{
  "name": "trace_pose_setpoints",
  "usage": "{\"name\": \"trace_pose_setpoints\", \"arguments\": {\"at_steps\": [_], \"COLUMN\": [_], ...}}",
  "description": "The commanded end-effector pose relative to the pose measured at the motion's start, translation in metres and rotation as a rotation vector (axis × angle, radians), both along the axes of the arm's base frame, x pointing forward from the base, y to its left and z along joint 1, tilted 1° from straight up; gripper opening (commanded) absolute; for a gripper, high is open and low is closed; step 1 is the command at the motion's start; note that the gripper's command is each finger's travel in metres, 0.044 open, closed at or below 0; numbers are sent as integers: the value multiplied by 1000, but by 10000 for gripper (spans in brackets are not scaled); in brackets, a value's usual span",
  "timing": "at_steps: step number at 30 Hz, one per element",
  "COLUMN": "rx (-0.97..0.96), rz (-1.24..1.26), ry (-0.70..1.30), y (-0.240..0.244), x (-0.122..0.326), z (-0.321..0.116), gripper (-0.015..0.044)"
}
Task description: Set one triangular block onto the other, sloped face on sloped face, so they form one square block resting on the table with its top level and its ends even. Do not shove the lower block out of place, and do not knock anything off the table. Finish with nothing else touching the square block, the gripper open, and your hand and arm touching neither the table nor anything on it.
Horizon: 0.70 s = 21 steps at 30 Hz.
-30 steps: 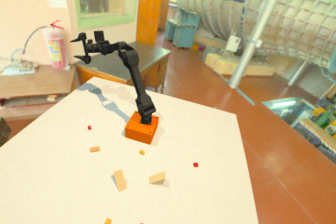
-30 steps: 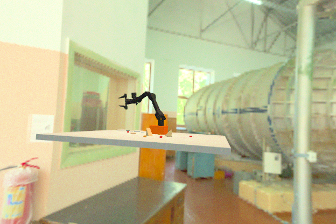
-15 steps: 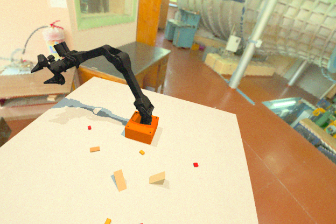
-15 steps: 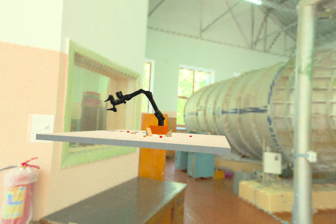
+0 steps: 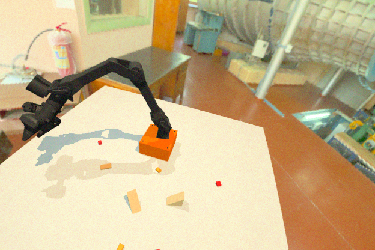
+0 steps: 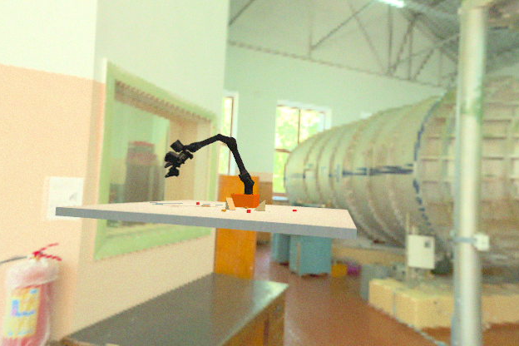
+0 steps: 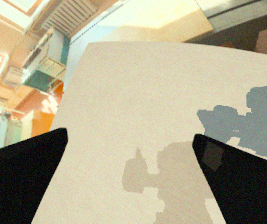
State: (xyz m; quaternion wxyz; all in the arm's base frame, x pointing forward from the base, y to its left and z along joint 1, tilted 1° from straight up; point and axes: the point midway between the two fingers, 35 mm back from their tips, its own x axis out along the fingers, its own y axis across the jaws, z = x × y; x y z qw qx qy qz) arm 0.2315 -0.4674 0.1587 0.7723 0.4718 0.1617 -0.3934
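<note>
One triangular block (image 5: 134, 201) (image 6: 230, 204) of pale wood stands on the table, left of the other. The second triangular block (image 5: 175, 198) (image 6: 261, 206) stands a short way to its right, its triangular end showing in the exterior view. The two blocks are apart. My gripper (image 5: 32, 137) (image 6: 166, 171) (image 7: 132, 137) is open and empty, high above the table's left part and well away from both blocks. The wrist view shows bare table and arm shadows between the fingers, and neither block.
The orange base (image 5: 153, 150) (image 6: 244, 200) stands behind the blocks. Small red cubes (image 5: 100, 142) (image 5: 218, 184) (image 6: 248, 211) and small orange blocks (image 5: 106, 166) (image 5: 158, 170) (image 5: 120, 247) lie scattered around. The table's edge (image 6: 208, 225) drops off at the front.
</note>
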Motion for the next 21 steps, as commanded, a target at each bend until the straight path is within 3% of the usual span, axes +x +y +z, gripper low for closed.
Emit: {"name": "trace_pose_setpoints", "arguments": {"at_steps": [1,11,21], "rx": [-15,-145,-389], "rz": [184,818,1635], "ry": [137,515,887], "y": [46,201,372], "x": [45,128,127], "z": [-20,-60,-86], "gripper": [440,440,440]}}
